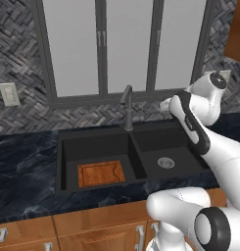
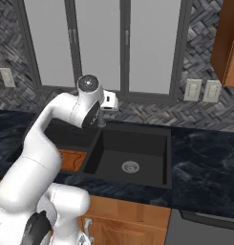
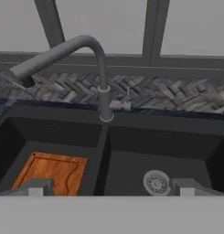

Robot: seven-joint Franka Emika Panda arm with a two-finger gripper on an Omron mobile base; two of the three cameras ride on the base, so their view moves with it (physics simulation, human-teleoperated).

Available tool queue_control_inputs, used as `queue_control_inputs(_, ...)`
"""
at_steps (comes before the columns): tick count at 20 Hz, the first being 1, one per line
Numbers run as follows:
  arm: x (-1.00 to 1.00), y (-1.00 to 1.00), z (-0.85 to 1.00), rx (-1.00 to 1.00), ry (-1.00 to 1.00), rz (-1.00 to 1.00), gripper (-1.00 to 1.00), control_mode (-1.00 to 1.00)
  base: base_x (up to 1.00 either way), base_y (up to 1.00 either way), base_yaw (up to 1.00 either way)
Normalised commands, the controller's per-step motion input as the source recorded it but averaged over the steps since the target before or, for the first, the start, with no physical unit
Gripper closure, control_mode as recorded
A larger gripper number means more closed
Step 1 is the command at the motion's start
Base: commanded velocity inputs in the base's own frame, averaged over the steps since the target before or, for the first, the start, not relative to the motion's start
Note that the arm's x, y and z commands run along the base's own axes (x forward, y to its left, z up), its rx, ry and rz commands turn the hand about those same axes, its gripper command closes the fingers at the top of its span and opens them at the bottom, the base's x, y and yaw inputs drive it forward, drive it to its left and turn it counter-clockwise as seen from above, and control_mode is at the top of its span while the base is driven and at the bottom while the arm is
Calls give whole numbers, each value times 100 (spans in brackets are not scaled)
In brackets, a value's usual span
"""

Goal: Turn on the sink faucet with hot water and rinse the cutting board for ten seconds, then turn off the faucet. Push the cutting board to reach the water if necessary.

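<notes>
Through the hand view I look straight along the two-finger gripper [image 3: 109,186], whose small dark fingertips [image 3: 36,187] stand far apart at the bottom of the frame, jaws released and grasping nothing. Directly ahead, in the centre of that frame, rises the slim dark grey metal sink faucet [image 3: 103,77], its straight post planted on the back rim above the centre divider and its spout arching toward the upper left, over the left basin. Its small side lever [image 3: 120,105] projects to the right of the post base, and this is the relation my coming move turns on: the lever lies ahead of the gripper and slightly right of centre, well apart from the fingertips, so I judge that a forward reach comes first. No blue stream of water is visible, so I take the faucet to be off. The flat reddish-brown rectangular wooden cutting board [image 3: 53,170] lies on the floor of the left basin of the matte black double-basin sink [image 3: 163,132], at the lower left of the frame, nearer the front wall than the spout mouth. In the left base view the board [image 1: 101,173] sits below centre, and I cannot tell whether a stream from the spout would strike it. The round metal drain [image 3: 156,182] occupies the right basin.
</notes>
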Motion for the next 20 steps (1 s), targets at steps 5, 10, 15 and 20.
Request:
queue_control_inputs(5,0,-4,-57,0,-36,6,-100,-100,0,0,0)
queue_control_inputs(10,8,0,-52,1,-28,0,-100,-100,0,0,0)
queue_control_inputs(15,16,-1,-14,7,-7,-1,-100,-100,0,0,0)
queue_control_inputs(20,25,-7,0,8,0,-1,-100,-100,0,0,0)
